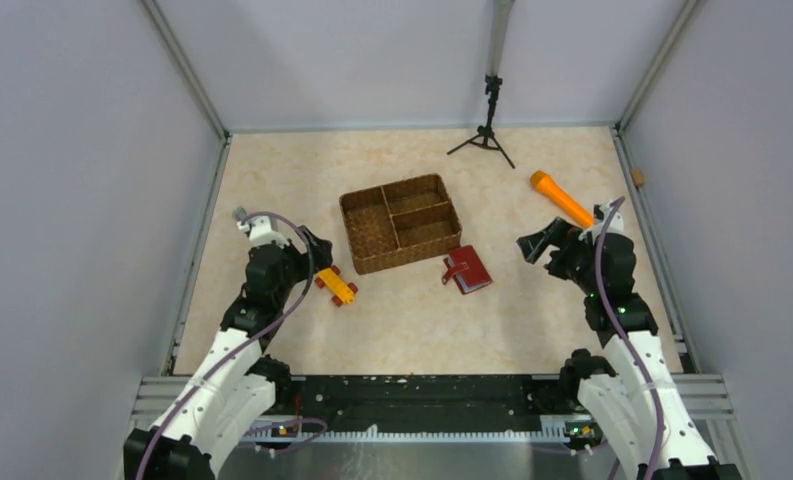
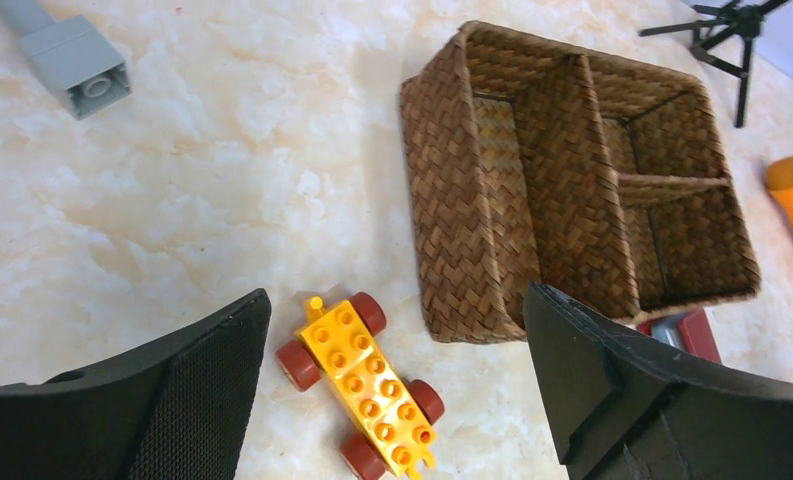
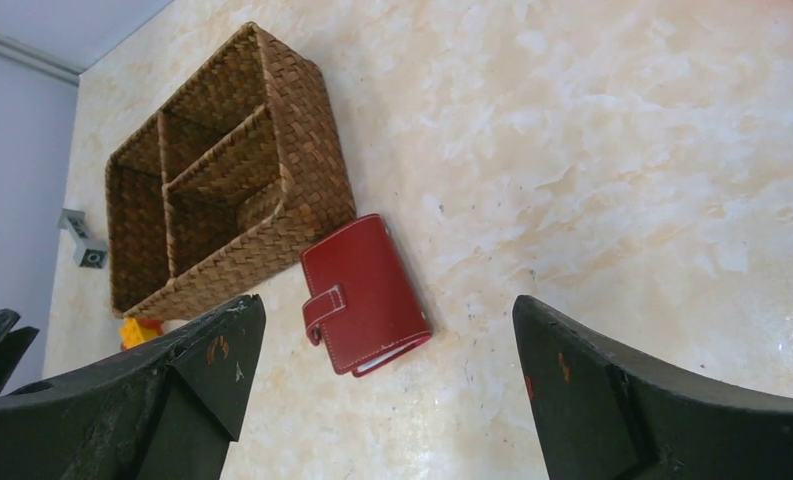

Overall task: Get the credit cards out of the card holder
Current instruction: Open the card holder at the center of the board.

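The card holder point(image 1: 467, 270) lies strapped shut at centre frame, just beside the basket point(image 1: 407, 256). My right end effector point(image 1: 534, 245) hangs released, aimed toward it; left end effector point(image 1: 317, 250) likewise released, empty.

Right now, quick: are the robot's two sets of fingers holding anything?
Left fingers: open, holding nothing, above the orange-yellow toy block car.
Right fingers: open, holding nothing; the closed dark red leather wallet lies ahead, untouched.

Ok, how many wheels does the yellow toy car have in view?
4. Two dark red wheels sit on each long side of the toy car, which lies beside the basket; none seems hidden.
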Robot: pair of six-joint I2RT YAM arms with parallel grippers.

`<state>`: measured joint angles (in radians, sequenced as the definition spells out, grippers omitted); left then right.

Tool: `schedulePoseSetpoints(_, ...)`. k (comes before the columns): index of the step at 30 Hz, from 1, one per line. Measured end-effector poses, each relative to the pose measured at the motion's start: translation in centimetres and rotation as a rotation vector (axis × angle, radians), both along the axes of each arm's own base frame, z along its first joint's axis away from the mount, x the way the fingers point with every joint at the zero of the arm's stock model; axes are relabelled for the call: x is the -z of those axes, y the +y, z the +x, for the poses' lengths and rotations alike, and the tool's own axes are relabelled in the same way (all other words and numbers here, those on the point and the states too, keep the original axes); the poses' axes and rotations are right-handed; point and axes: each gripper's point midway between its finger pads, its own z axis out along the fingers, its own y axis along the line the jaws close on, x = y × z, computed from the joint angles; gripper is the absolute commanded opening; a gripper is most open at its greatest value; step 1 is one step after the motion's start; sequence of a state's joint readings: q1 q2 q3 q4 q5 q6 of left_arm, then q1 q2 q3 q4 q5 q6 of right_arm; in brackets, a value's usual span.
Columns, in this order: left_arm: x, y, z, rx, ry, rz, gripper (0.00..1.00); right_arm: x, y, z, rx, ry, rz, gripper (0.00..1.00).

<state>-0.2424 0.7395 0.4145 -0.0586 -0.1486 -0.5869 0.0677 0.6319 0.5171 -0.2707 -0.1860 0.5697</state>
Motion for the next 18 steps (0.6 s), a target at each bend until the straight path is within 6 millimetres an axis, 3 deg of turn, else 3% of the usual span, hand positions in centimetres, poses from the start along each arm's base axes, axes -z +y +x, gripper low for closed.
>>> schedulePoseSetpoints(6,-0.9,-1.7,-0.6,0.118,-0.081,-0.021,0.99,1.6,-0.1,0.0,-0.018,0.054,-0.038,0.99)
schedulePoseSetpoints(11,-0.4,-4.6,-1.6,0.293,-0.126,-0.064,0.99,4.1,1.2,0.0,-0.104,0.142,-0.069,0.94)
schedulePoseSetpoints(15,-0.8,-5.9,-2.1,0.372,-0.154,-0.089,0.99,7.1,5.1,-1.2,-0.256,0.241,-0.174,0.92)
schedulePoseSetpoints(18,-1.6,-6.6,-2.2,0.415,-0.191,-0.103,0.99,8.2,8.2,-2.0,-0.366,0.266,-0.276,0.90)
